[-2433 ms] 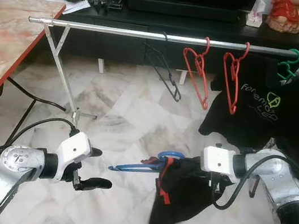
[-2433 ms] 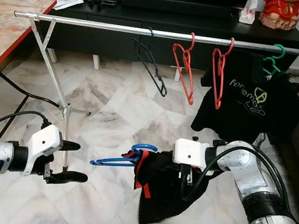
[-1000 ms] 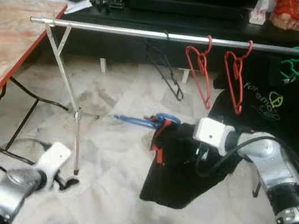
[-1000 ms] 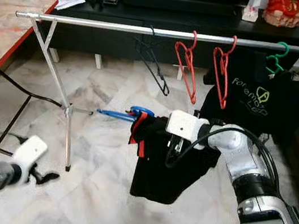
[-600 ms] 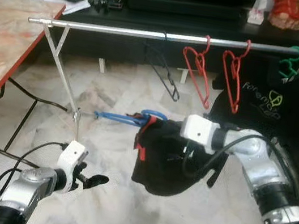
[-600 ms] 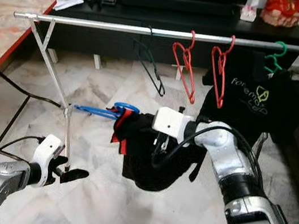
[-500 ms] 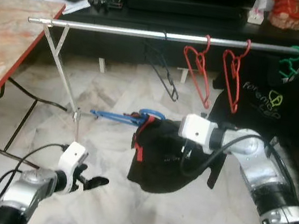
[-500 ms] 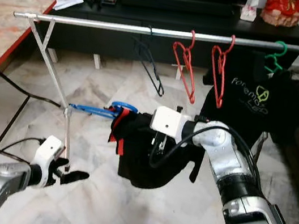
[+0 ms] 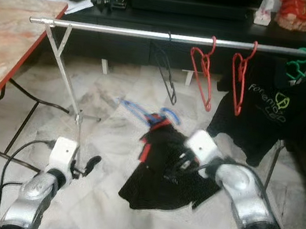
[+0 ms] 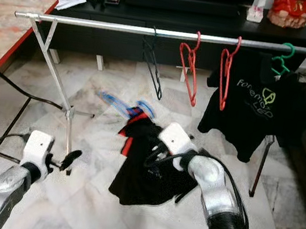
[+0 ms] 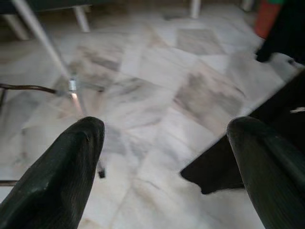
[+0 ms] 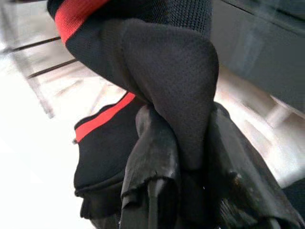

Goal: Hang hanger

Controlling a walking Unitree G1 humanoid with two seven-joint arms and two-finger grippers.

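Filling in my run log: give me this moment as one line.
right gripper: shut on black shirt with blue hanger | left gripper: open, low, idle | rail: not reached

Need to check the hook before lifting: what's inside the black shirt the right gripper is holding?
A blue hanger pokes out of the black shirt's red-trimmed collar. The right gripper pinches the fabric; much of the hanger is exposed.

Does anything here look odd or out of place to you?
Yes. The black garment with red trim, on its blue plastic hanger, sags low over the marble floor, pinched by the right gripper, not hooked on the silver rail.
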